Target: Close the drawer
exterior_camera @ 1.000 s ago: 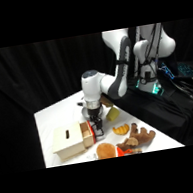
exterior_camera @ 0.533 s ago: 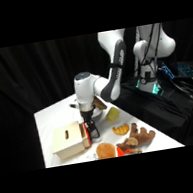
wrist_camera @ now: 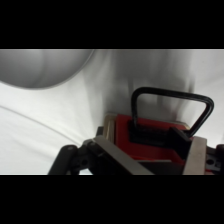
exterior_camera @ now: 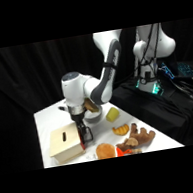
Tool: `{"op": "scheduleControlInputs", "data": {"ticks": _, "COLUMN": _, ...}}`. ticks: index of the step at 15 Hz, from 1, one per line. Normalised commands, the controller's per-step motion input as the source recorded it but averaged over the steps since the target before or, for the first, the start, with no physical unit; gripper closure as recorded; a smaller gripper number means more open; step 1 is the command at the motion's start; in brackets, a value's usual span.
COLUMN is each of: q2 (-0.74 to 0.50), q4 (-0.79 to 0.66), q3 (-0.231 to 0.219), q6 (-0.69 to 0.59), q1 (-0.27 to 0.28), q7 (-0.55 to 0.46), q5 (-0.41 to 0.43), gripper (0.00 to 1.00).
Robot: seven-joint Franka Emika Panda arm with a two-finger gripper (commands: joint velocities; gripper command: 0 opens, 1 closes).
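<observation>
drawer front (wrist_camera: 145, 142): we see red face w/ pale trim, low centre-right, partly behind the linkage
handle (wrist_camera: 172, 107): dark loop, stands up off the red front twd us
gripper (wrist_camera: 150, 155): black linkage at bottom edge; pale fingers (wrist_camera: 196, 156) either side of the red front; we can't tell if they touch it
bowl (wrist_camera: 42, 67): grey, blurred, upper left, well apart from drawer
table (wrist_camera: 55, 120): white cloth w/ creases around it all
</observation>
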Motion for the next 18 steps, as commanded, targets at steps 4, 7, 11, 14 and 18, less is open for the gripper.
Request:
{"op": "scheduleControlInputs", "data": {"ticks": 4, "q2": -0.1, "q4": 0.25, "q3": 0.047, "q6": -0.27, "q1": -0.014, "q7": 0.0, "q5": -0.042, "gripper": 0.0}}
{"op": "scheduleControlInputs", "data": {"ticks": 7, "q2": -0.36, "q4": -0.02, "q3": 0.095, "q6": -0.37, "q1": -0.053, "q7": -0.05, "q5": -0.013, "gripper": 0.0}}
{"op": "scheduleControlInputs", "data": {"ticks": 11, "q2": -0.45, "q4": -0.08, "q3": 0.109, "q6": -0.36, "q1": -0.067, "q7": -0.06, "q5": -0.014, "gripper": 0.0}}
{"op": "scheduleControlInputs", "data": {"ticks": 14, "q2": -0.46, "q4": -0.04, "q3": 0.106, "q6": -0.46, "q1": -0.077, "q7": -0.07, "q5": -0.023, "gripper": 0.0}}
{"op": "scheduleControlInputs", "data": {"ticks": 18, "q2": -0.43, "q4": 0.04, "q3": 0.119, "q6": -0.49, "q1": -0.091, "q7": -0.09, "q5": 0.004, "gripper": 0.0}}
